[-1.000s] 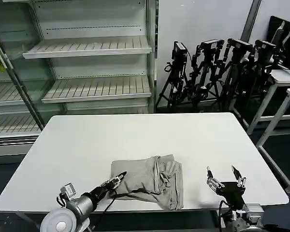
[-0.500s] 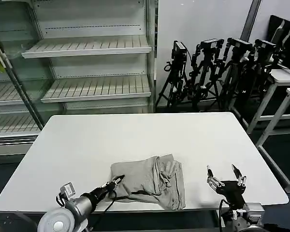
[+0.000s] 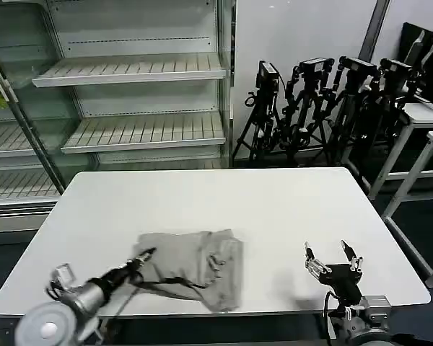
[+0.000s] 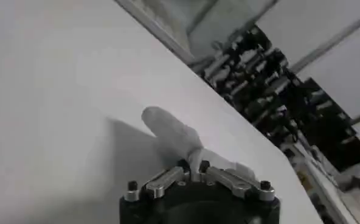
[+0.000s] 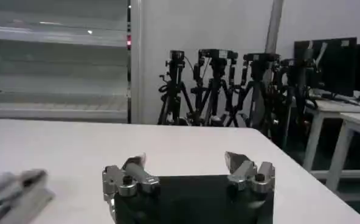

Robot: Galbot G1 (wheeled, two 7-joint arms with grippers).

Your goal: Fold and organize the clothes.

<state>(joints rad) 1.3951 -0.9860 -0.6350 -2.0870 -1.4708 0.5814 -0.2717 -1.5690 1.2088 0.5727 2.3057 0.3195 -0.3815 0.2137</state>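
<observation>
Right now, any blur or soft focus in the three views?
Head view: the left hand, pinching the grey T-shirt, and its arm look motion-smeared; the table and shelves are sharp. Left wrist view: soft throughout, tripods smeared. Right wrist view: the open right hand and the tripods are crisp; the shirt edge is blurred.

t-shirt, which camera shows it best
The head view: the whole folded grey t-shirt lies near the table's front edge, with the left pincer shut on its left edge. The left wrist view gives a pinched fold; the right wrist view gives a blurred bit at the frame edge.
</observation>
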